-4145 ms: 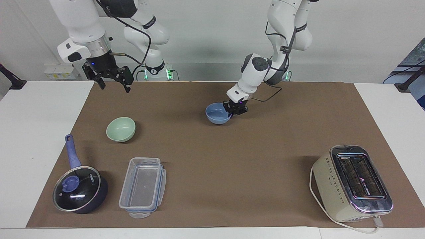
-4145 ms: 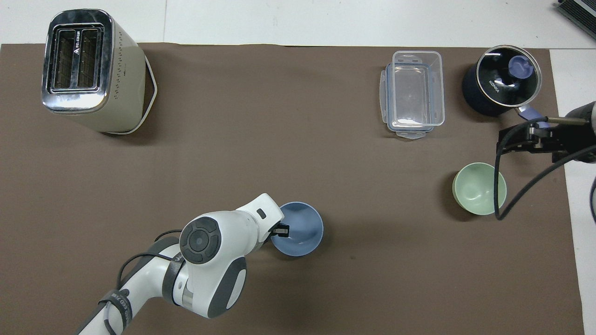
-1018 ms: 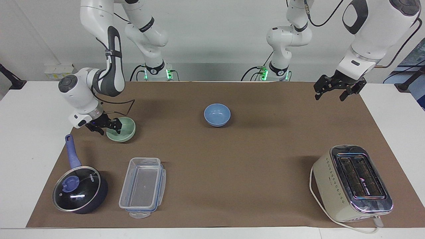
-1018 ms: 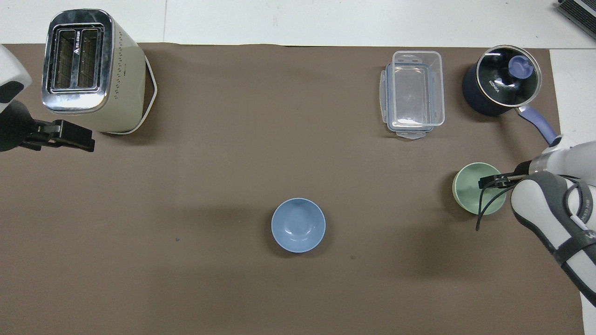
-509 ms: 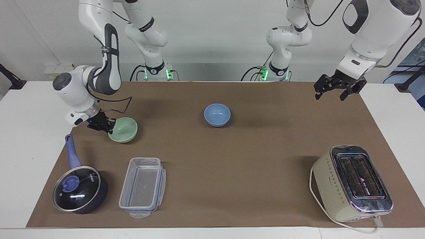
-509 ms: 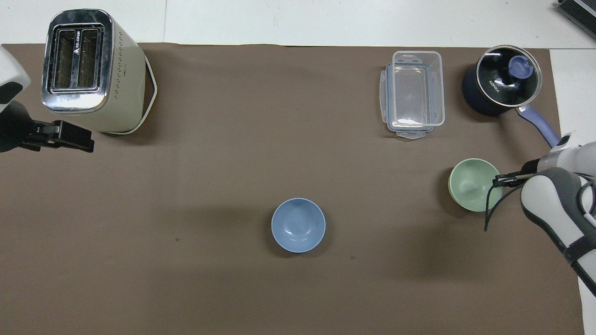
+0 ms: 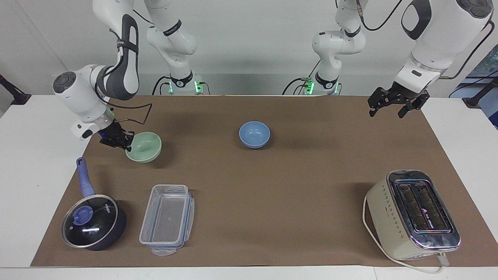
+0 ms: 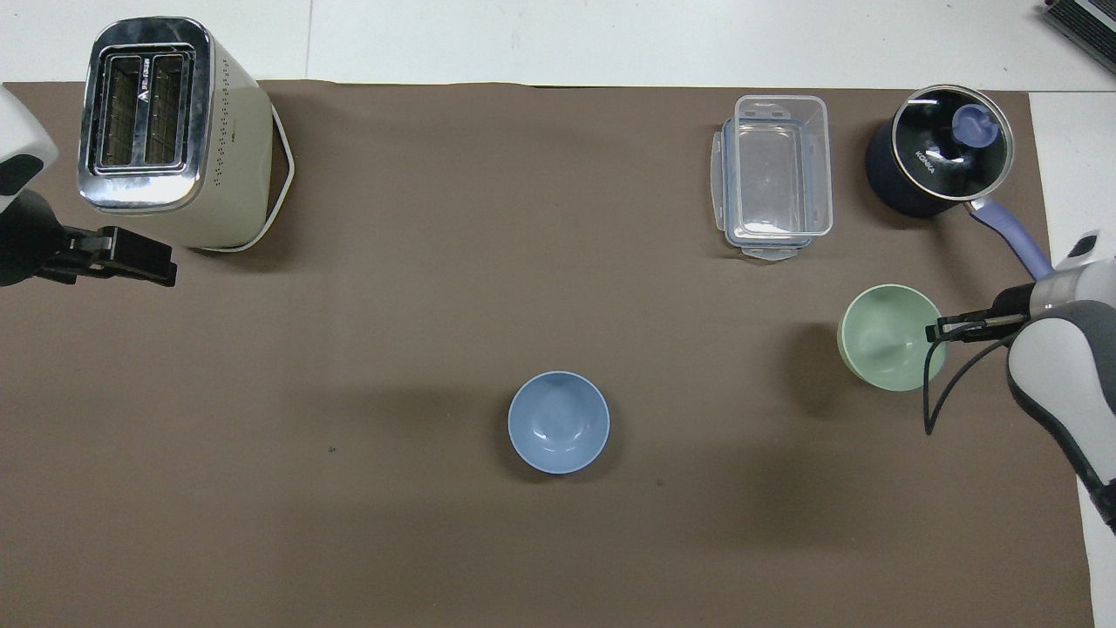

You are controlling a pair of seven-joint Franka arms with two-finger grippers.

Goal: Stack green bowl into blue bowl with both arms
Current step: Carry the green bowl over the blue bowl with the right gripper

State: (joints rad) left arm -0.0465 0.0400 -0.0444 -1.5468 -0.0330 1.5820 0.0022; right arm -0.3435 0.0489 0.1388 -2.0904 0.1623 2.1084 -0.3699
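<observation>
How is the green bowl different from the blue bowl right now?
The green bowl is pale mint; the blue bowl is light blue. The right hand is shut on the green bowl's rim; nothing touches the blue bowl. The green bowl is tilted and looks lifted off the brown mat; the blue bowl sits flat near the table's middle. Both are small, round, plain and empty.

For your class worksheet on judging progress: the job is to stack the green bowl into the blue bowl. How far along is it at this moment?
Done: the blue bowl sits upright and empty mid-mat, free of either gripper.
In hand: the right gripper is shut on the rim of the green bowl, which looks tilted and just off the mat.
Left: carrying it over the blue bowl and lowering it in. The left gripper waits open, raised near the toaster's end.
</observation>
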